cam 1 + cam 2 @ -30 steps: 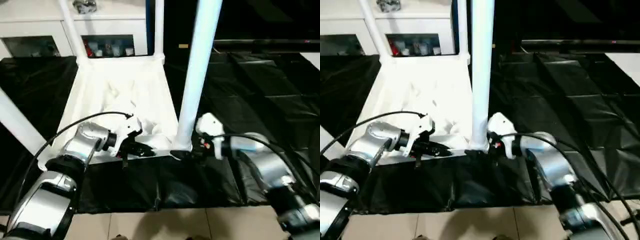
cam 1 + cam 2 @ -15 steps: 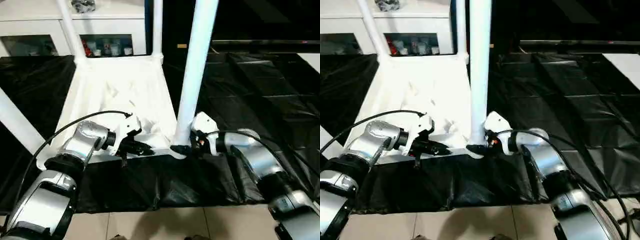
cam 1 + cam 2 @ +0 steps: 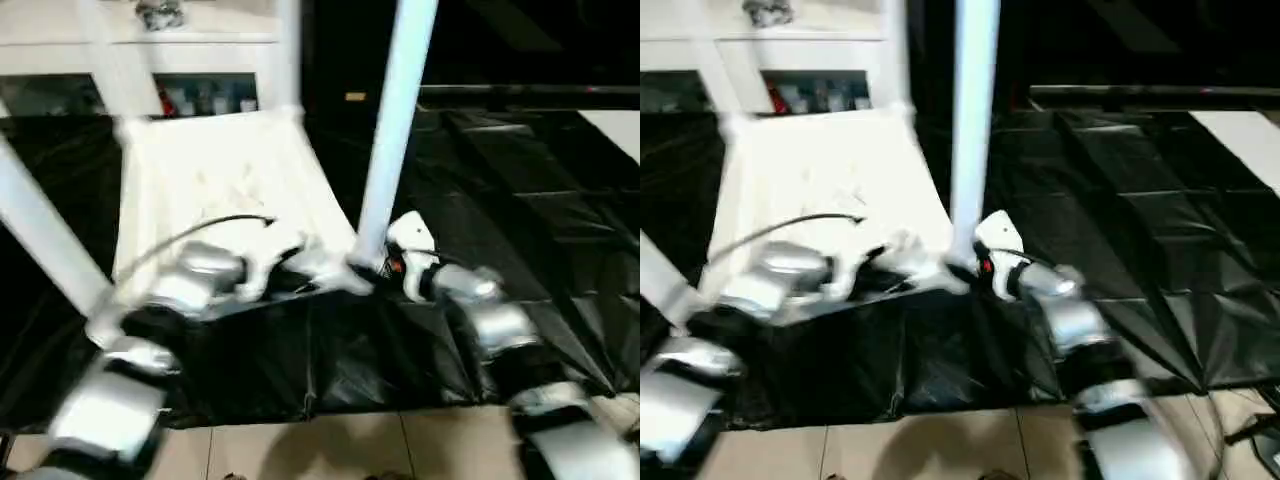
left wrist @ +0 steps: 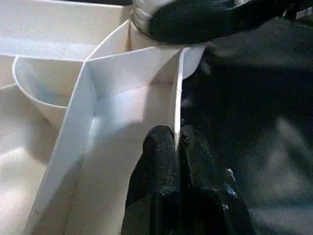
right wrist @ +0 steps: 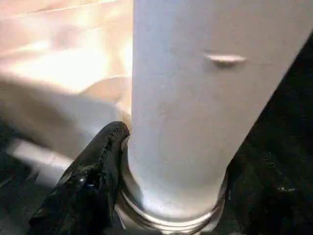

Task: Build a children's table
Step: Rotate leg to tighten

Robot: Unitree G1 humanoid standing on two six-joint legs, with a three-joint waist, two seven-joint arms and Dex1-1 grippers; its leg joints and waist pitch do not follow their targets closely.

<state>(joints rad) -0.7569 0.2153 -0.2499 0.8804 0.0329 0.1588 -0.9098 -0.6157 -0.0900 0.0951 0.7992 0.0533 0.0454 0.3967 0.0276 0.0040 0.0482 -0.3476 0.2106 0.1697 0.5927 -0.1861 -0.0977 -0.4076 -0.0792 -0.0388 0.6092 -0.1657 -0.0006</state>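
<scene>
Hidden: the left gripper (image 4: 177, 147) is smeared in the head views; the tops of the legs are cut off.
Tabletop: the white plastic rectangular tabletop (image 3: 210, 190) lies ribbed underside up on the black plastic sheet (image 3: 500, 190), long axis running away from the robot.
Near-right leg: this long white tube leg (image 3: 395, 130) stands upright in its corner socket.
Left jaws: pinched narrowly on the tabletop's thin near rim (image 4: 177, 105).
Right jaws: the right gripper (image 5: 171, 196) clasps the leg's base.

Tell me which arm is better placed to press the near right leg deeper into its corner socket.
Right. The right gripper already sits around the leg just above the socket, while the left gripper is pinching the tabletop rim, steadying it.
</scene>
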